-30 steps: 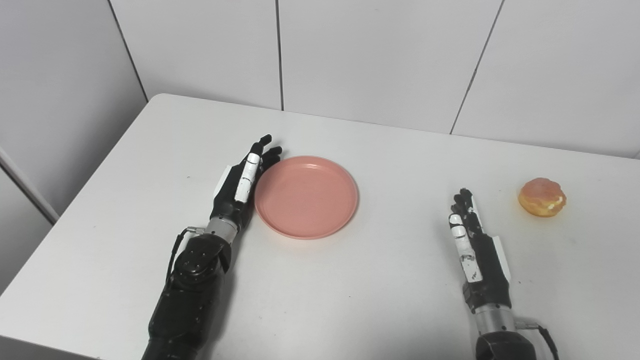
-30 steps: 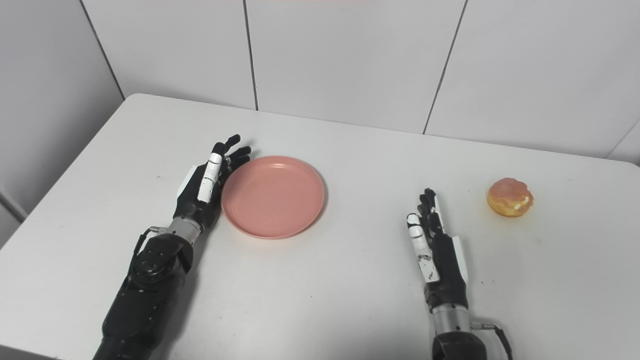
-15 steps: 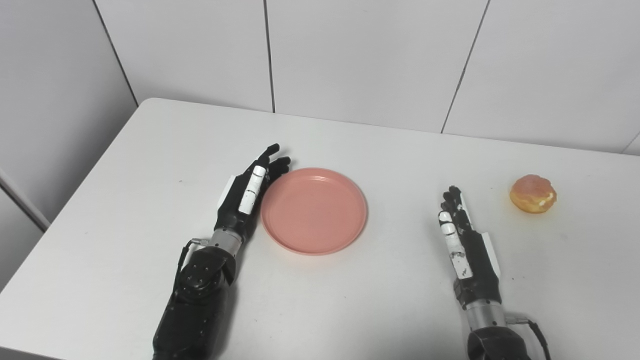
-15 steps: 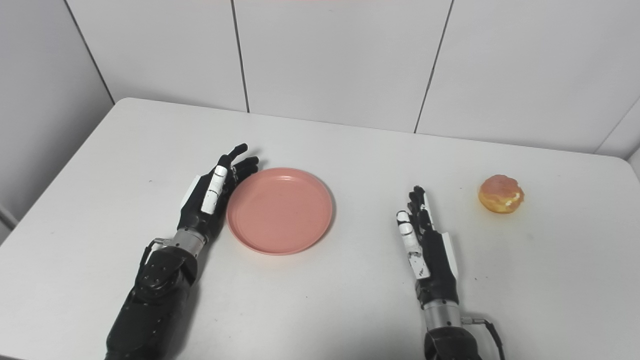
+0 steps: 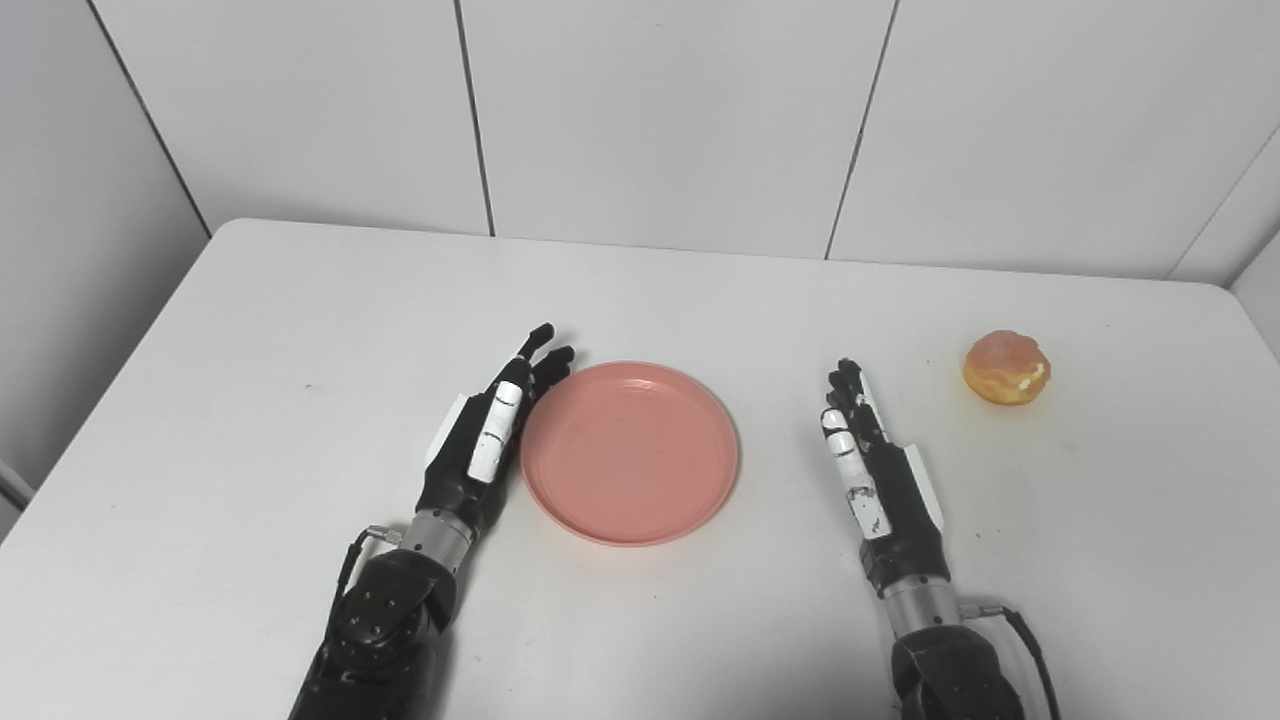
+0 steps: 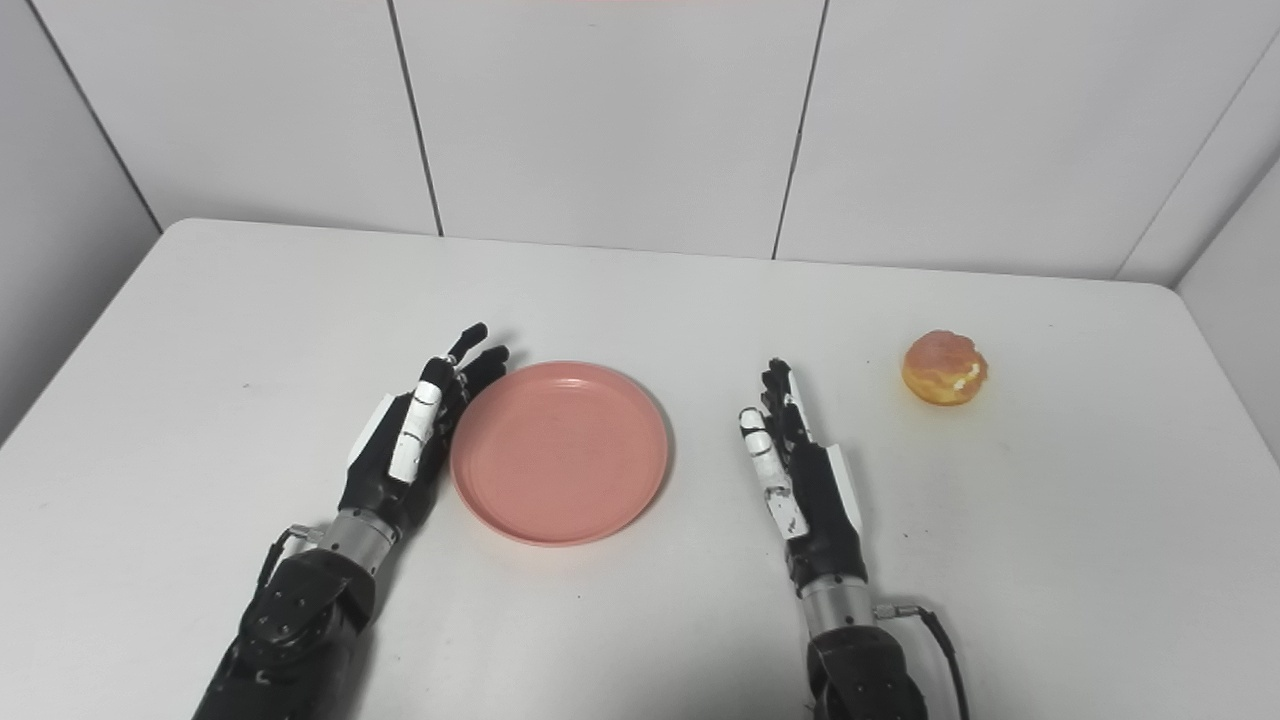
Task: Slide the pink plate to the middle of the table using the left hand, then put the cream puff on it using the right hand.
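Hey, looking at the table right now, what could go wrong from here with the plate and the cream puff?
1. The left hand lies edge-on against the pink plate, not gripping it, so a further push might spin or overshoot it.
2. The cream puff sits apart from the open right hand, toward the table's right edge; a clumsy reach may roll it off.

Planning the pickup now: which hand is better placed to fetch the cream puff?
Right. The right hand lies open between the pink plate and the cream puff, nearer the puff. The left hand lies against the plate's far side, so it would probably have to cross over it.
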{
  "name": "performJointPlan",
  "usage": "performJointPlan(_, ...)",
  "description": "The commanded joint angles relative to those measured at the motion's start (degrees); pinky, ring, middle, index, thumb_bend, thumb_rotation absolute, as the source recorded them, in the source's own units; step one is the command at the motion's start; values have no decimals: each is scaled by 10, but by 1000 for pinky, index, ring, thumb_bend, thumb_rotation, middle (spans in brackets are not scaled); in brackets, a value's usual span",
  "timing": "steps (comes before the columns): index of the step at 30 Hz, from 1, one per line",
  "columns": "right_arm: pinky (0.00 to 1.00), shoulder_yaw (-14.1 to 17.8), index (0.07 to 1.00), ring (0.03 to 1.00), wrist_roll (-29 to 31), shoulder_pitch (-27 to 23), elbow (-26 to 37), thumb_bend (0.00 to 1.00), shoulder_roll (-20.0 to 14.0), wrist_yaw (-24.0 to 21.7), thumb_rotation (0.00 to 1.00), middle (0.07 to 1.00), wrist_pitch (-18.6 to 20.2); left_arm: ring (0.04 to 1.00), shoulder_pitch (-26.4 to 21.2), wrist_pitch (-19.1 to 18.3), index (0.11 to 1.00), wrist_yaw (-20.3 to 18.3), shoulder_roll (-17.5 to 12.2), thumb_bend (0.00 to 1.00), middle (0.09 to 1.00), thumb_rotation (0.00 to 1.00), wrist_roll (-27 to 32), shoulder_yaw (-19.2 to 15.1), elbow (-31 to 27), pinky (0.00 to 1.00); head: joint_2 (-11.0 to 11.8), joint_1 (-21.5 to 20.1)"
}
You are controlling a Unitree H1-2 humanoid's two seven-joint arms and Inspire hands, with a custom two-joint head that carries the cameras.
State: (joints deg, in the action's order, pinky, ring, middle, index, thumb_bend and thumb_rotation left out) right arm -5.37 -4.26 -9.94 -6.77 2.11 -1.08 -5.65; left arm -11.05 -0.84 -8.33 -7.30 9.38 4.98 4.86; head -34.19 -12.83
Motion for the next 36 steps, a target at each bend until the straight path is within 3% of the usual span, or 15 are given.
performJointPlan(1,1000,-5,1000,1000,-2,-11,3,631,5,-1,928,994,-17,916,15,-11,940,-17,17,702,906,1000,-5,19,-12,992,0,1)
performJointPlan(9,1000,-5,1000,1000,3,-12,3,622,5,-1,924,995,-15,940,35,-15,940,-15,34,691,929,1000,-19,36,-35,1000,-1,-1)
performJointPlan(19,1000,-4,1000,1000,6,-11,4,637,4,-3,923,997,-15,967,37,8,951,-26,33,724,963,1000,-21,48,-27,1000,-1,-3)
performJointPlan(36,1000,-4,1000,1000,14,-11,9,625,5,-6,910,996,-11,970,44,0,962,-34,34,754,968,1000,-16,54,-34,1000,-9,-2)
